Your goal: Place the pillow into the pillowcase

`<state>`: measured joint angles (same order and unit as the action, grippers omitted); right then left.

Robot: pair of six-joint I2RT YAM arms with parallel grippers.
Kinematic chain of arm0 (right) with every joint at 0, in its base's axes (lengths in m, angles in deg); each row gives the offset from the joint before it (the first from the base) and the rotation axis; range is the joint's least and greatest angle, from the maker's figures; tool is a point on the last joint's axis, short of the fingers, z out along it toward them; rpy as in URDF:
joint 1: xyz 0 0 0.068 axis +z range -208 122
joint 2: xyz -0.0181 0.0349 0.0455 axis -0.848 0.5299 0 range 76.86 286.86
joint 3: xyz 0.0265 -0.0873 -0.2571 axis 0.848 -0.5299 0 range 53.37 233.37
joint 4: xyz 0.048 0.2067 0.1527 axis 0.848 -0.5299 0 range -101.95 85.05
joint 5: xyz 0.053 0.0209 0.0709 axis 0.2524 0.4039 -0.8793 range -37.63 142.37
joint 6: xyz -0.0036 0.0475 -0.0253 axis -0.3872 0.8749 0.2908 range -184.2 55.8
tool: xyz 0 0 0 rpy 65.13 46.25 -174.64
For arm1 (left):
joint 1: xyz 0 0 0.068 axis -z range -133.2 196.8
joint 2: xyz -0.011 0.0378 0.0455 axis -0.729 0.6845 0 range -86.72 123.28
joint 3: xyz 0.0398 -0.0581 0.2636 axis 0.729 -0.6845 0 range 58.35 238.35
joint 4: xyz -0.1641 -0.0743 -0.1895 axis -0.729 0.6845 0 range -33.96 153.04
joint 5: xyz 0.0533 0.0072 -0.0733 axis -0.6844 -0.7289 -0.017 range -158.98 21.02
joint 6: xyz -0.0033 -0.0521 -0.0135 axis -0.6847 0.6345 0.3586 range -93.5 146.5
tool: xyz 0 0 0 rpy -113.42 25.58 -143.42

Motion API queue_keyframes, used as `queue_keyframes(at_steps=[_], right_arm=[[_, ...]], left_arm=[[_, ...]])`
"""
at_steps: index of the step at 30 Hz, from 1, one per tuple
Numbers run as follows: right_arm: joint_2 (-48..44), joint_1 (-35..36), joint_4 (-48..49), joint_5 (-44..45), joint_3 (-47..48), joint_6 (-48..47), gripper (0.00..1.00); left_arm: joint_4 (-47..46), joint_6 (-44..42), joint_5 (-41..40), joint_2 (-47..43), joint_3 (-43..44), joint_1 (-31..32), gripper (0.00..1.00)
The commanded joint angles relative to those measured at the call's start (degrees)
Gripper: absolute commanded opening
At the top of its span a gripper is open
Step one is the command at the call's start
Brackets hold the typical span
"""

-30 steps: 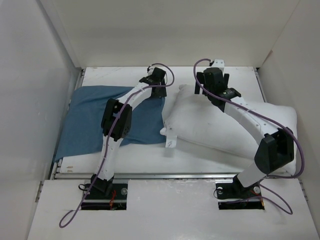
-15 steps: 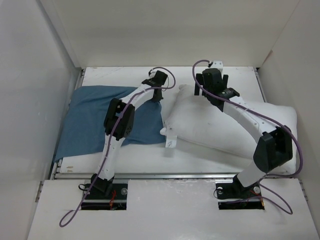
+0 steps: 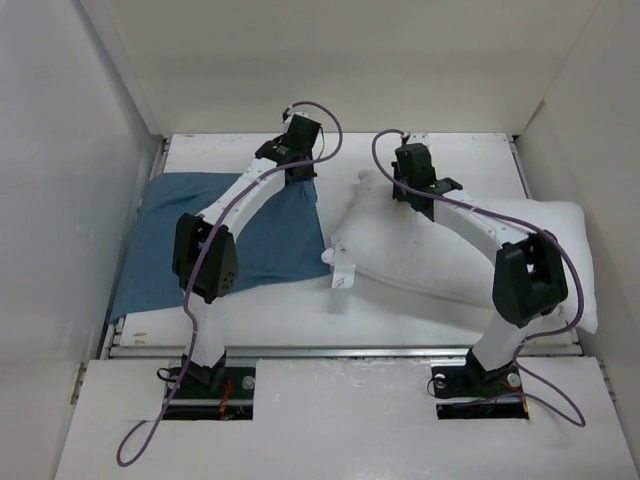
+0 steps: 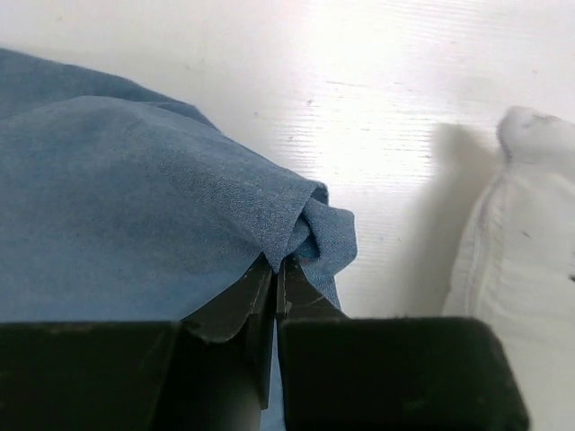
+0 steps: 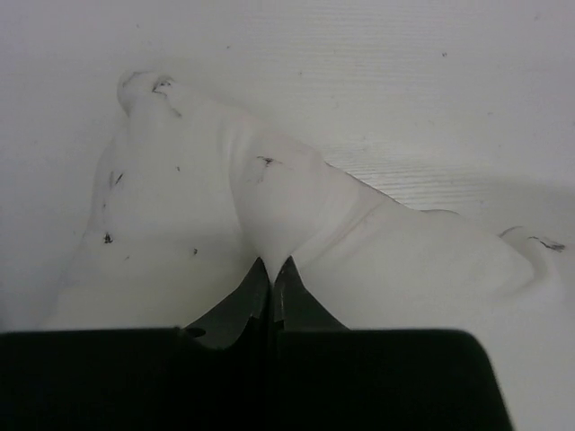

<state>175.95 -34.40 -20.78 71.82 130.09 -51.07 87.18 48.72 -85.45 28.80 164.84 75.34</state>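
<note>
The slate-blue pillowcase (image 3: 180, 235) lies limp on the left half of the table. My left gripper (image 3: 298, 182) is shut on its far right corner, and the cloth (image 4: 180, 224) bunches into a fold at the fingertips (image 4: 277, 266). The plump white pillow (image 3: 450, 250) lies on the right half, with a small white tag (image 3: 343, 277) at its near left corner. My right gripper (image 3: 405, 195) is shut on a pinch of pillow fabric near the far left corner, where the fabric (image 5: 269, 206) rises to a peak at the closed fingertips (image 5: 271, 265).
White walls enclose the table on the left, back and right. A strip of bare white tabletop (image 3: 335, 190) separates pillowcase and pillow. A metal rail (image 3: 340, 350) runs along the near edge, just beyond the arm bases.
Both grippers have closed: the left on the pillowcase corner, the right on the pillow fabric. The left arm swung left and back, lifting the corner. The right wrist shifted slightly left.
</note>
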Motion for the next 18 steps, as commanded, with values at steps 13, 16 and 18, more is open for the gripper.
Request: queue_keyframes(at_steps=[13,16,18], right_arm=[[-22.7,0.4,17.2,8.5,-11.1,3.9,0.00],[-19.6,0.4,17.2,12.8,-6.5,6.1,0.00],[-17.6,0.4,16.5,18.0,-2.4,7.7,0.00]], left_arm=[[-5.6,-12.8,20.2,-17.9,-6.1,3.1,0.00],[-5.6,-13.9,23.5,-18.4,-5.0,4.3,0.00],[-5.0,-14.4,24.9,-18.4,-4.3,4.3,0.00]])
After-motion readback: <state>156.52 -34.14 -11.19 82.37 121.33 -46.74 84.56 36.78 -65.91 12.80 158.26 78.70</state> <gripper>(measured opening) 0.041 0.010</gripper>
